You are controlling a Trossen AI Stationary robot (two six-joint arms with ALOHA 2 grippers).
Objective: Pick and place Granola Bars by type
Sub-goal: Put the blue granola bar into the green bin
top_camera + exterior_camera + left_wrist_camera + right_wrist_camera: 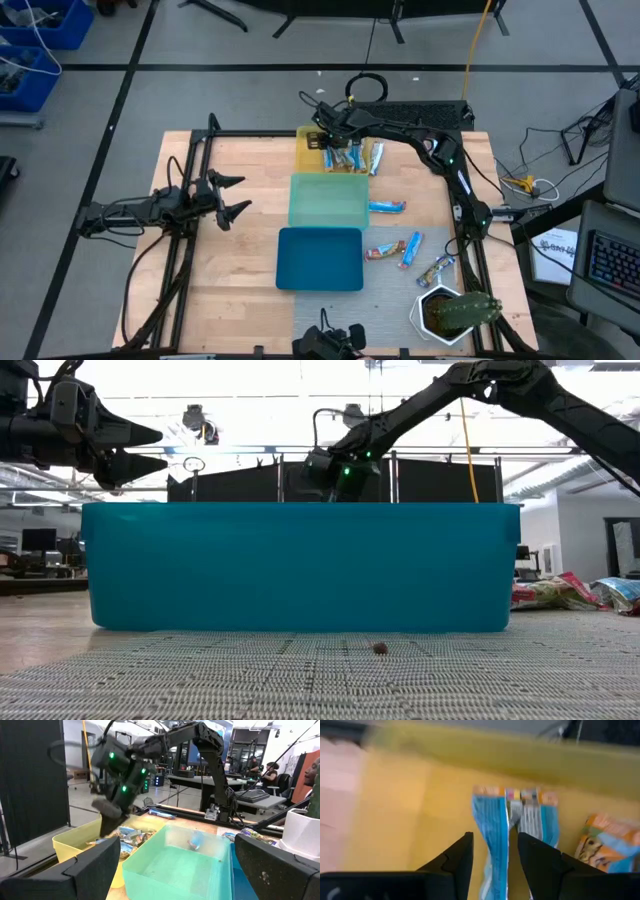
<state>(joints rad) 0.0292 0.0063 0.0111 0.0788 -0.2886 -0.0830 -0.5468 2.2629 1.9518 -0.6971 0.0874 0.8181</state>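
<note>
Several blue-and-silver and blue-and-orange Granola Bars (pixel 350 156) lie in the yellow tray (pixel 306 158) at the table's far side. Others lie flat on the table: one (pixel 387 207) right of the green tray (pixel 328 200), and three (pixel 383 251) (pixel 411 250) (pixel 437 268) right of the blue tray (pixel 320 258). My right gripper (pixel 495 837) is open, low over the yellow tray (pixel 420 810). Its fingers stand on either side of a blue bar (pixel 492 820) lying there, with a gap on each side. My left gripper (pixel 243 194) hovers open over the table's left part.
A white pot with a green plant (pixel 450 312) stands at the near right corner. The blue tray (pixel 300 565) fills the low view. Bare wood lies left of the trays. People sit in the room beyond the table's right side (pixel 272 770).
</note>
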